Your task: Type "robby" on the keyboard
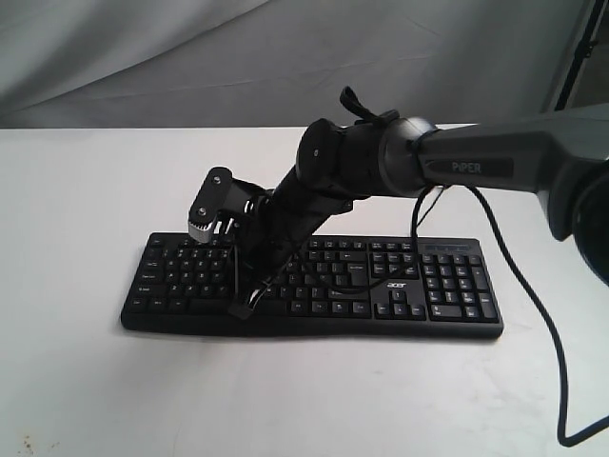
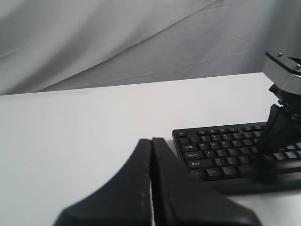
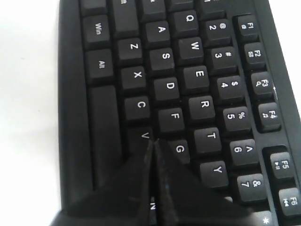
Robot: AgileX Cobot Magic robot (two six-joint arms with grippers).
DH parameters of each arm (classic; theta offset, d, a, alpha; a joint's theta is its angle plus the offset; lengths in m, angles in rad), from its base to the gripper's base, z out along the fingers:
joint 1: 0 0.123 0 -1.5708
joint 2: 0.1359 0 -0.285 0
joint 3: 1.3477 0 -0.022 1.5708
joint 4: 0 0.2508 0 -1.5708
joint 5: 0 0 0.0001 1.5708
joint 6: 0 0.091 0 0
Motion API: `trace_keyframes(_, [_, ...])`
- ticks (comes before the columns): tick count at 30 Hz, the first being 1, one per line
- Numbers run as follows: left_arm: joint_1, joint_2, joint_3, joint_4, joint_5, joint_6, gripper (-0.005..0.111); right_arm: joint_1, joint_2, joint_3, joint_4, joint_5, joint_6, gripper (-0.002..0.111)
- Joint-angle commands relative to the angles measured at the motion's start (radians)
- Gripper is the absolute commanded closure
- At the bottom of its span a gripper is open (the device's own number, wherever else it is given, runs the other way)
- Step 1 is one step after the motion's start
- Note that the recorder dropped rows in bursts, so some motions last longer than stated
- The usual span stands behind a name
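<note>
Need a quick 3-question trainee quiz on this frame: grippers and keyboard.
1. True or false: the left gripper and the right gripper are both shut.
2. Which is over the keyboard? A) left gripper B) right gripper C) both
3. Fill in: in the right wrist view, the right gripper's tip shows between the V key and the ___ key.

Key: 1 true; 2 B; 3 G key.
</note>
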Motion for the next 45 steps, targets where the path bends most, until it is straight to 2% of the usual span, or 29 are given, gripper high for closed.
trace_keyframes(1, [-0.006, -0.003, 0.004, 0.005, -0.005, -0.003, 0.107, -0.006, 0.0, 0.0, 0.004, -0.01, 0.003, 0.108])
trace_keyframes(45, [-0.006, -0.003, 0.004, 0.005, -0.005, -0.003, 0.107, -0.006, 0.031, -0.005, 0.012, -0.009, 0.003, 0.108])
